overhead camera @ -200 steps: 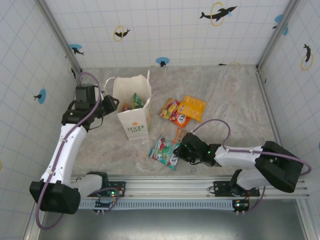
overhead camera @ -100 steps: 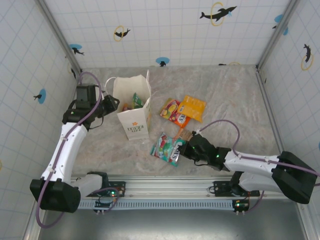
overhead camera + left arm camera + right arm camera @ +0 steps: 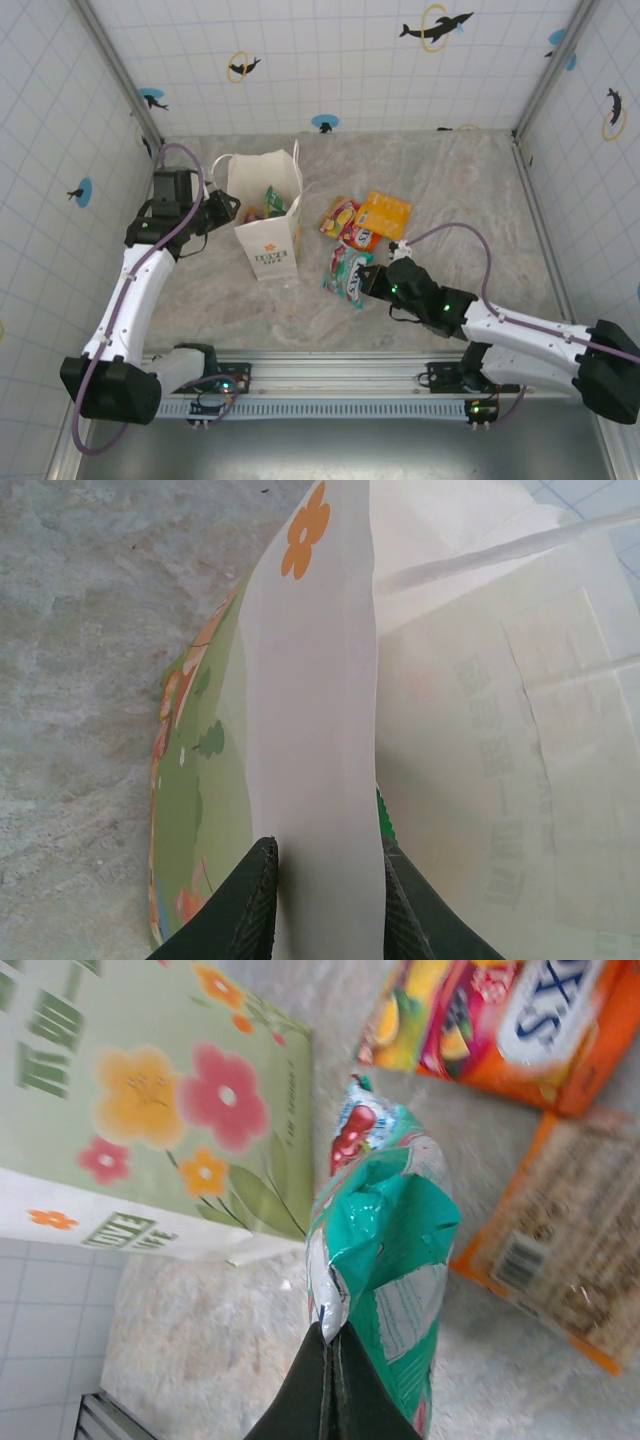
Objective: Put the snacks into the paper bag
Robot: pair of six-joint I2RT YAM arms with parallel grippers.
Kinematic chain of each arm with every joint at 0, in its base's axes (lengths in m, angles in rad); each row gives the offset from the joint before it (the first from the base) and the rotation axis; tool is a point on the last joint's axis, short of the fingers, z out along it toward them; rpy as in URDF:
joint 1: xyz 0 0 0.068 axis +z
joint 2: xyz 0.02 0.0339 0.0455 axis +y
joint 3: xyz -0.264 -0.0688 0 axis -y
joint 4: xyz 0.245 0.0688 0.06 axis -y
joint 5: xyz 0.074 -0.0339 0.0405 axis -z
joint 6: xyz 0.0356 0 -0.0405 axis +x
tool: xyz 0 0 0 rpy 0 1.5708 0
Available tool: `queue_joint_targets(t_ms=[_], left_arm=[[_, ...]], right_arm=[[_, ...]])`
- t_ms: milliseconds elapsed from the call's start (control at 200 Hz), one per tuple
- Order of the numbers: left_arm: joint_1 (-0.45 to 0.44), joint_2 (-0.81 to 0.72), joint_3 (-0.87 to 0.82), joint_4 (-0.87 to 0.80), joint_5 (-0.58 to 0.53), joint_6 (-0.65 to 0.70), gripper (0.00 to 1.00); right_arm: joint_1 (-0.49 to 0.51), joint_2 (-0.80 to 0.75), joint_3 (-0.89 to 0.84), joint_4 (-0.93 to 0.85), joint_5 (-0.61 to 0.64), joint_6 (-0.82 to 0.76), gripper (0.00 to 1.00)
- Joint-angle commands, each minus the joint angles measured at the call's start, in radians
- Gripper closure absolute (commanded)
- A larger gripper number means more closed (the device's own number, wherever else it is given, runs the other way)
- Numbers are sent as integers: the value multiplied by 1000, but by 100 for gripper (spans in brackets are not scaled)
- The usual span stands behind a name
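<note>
**Right gripper clamped on a green packet, short of the bag**

Its fingers were closed flat on the crimped edge of the green packet, with no gap between them in the wrist view. The packet was held between the loose snacks and the paper bag, beside the bag's flowered side wall and below its rim. Whether it was clear of the table I could not tell.

Left gripper was part open astride the bag's white wall, one finger on each face, apparently holding the mouth open.

By my reading the job was partly done. Coloured packets showed inside the bag's mouth, though their number was hidden. Left to do were the packet in hand and the orange packets lying overlapped on the table just behind it. They were two or three, too overlapped to count.

What stood in the way was the bag's own near wall. The packet would likely have to rise above the rim before going in, and a knock there could tip the bag or fold it.
</note>
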State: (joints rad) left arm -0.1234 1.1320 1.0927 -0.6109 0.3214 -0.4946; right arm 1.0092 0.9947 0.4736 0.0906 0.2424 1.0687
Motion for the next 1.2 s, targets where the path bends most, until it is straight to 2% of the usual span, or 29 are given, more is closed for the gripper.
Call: queue_joint_targets(t_ms=[0, 385, 661, 991, 1196], left_arm=[[4, -17, -2, 16, 3, 23, 71], [3, -10, 19, 5, -10, 39, 72], [3, -11, 32, 4, -17, 40, 71], [3, -11, 29, 9, -30, 42, 72], [2, -2, 33, 11, -25, 39, 72]], right_arm=[[7, -37, 75, 22, 100, -80, 100], [5, -44, 210, 90, 234, -284, 100], [3, 53, 384, 222, 300, -479, 100], [0, 272, 732, 347, 221, -721, 100], [2, 396, 898, 394, 151, -779, 100]])
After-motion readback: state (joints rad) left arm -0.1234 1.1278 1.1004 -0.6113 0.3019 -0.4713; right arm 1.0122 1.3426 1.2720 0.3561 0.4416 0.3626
